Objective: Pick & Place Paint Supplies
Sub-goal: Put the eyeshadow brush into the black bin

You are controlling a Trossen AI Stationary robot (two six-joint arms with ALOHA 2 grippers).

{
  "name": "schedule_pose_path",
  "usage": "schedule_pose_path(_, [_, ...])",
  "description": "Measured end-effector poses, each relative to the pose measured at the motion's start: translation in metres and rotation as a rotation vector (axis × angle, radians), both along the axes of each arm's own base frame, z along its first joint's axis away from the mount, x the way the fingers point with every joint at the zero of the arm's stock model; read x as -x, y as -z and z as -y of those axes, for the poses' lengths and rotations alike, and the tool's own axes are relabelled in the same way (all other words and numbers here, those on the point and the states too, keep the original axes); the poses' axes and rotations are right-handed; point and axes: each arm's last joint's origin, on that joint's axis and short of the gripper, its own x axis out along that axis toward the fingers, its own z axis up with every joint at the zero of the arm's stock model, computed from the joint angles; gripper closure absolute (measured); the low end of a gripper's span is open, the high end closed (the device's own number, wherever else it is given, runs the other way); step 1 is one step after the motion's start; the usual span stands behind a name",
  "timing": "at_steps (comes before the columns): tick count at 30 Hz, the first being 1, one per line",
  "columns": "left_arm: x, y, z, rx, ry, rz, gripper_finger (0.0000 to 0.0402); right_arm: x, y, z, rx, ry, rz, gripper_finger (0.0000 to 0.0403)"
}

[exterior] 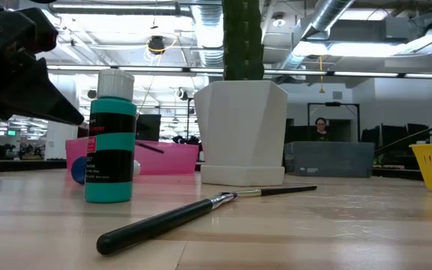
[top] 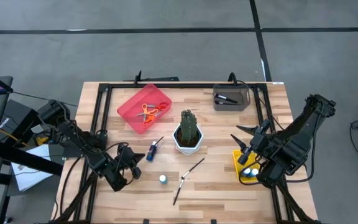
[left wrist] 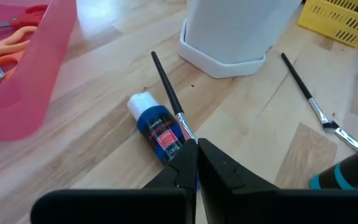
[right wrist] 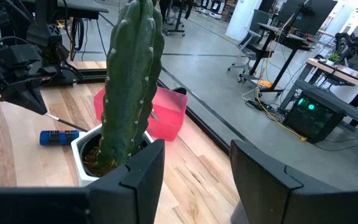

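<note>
Green cactus (top: 189, 126) stands mid-surface between my arms. Left gripper (left wrist: 196, 163), closed on a thin paintbrush (left wrist: 168, 94), sits over the lying blue bottle (left wrist: 156, 127); right gripper (right wrist: 194, 174) hangs open above the yellow basket (top: 237, 167).

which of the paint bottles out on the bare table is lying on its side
The blue paint bottle beside the left gripper lies flat, left of the cactus pot. The teal bottle stands upright.

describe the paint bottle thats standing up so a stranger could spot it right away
Start at the cactus in its white pot mid-table. Nearer the front edge, left of a loose paintbrush, stands a teal paint bottle. Its blue neighbour lies on its side; this one is upright, white cap up.
</note>
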Motion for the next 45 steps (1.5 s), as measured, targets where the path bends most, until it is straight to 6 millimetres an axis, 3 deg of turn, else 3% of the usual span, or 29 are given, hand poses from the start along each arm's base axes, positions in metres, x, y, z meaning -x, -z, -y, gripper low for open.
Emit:
schedule_pose_path(9, [0.003, -0.006, 0.004, -0.039, 0.081, -0.024, 0.0401, 0.000, 0.000, 0.000, 0.000, 0.000, 0.000, 0.0225])
schedule_pose_path(23, [0.014, -0.054, 0.012, -0.089, 0.389, 0.039, 0.0401, 0.000, 0.000, 0.000, 0.002, -0.001, -0.002, 0.0226])
schedule_pose_path(45, [0.017, -0.071, 0.034, -0.080, 0.642, 0.147, 0.0401, 0.001, 0.000, 0.001, 0.006, -0.001, -0.015, 0.0226])
